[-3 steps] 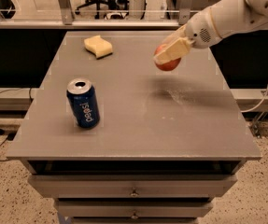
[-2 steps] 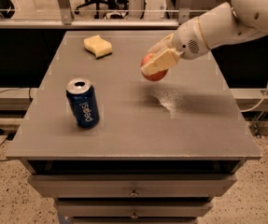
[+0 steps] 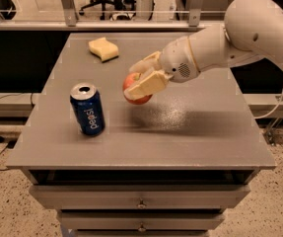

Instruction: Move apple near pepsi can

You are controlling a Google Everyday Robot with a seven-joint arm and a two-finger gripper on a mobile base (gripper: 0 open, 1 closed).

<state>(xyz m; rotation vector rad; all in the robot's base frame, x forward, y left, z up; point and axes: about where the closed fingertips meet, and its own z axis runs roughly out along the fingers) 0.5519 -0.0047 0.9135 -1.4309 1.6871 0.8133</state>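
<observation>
As it fills most of the view, the grey table [image 3: 195, 132] is entered first: flat matte top, with drawers [image 3: 141, 196] below its near edge, each with a small round knob.

Item 2, robot arm [image 3: 249, 28]: white, thick and rounded. It enters from the far right and reaches leftward and down over the middle of the tabletop, casting a broad shadow on the surface to the near right of its wrist.

Item 3, gripper [image 3: 137, 81]: pale cream, two fingers, at the arm's left end, over the centre of the table. The fingers are clamped on the apple, one on its far side and one across its near upper face.

Item 4, pepsi can [image 3: 88, 110]: dark blue, white lettering, silver top. It stands upright on the near left part of the table, free of any contact.

Item 5, sponge [image 3: 104, 49]: pale yellow, lying flat at the far left of the tabletop, well apart from the can and the gripper.

Item 6, apple [image 3: 141, 100]: red-orange, round, partly covered by the fingers. It is held low over the table centre, just right of the can with a clear gap between the two. Its underside is clear of the surface.
</observation>
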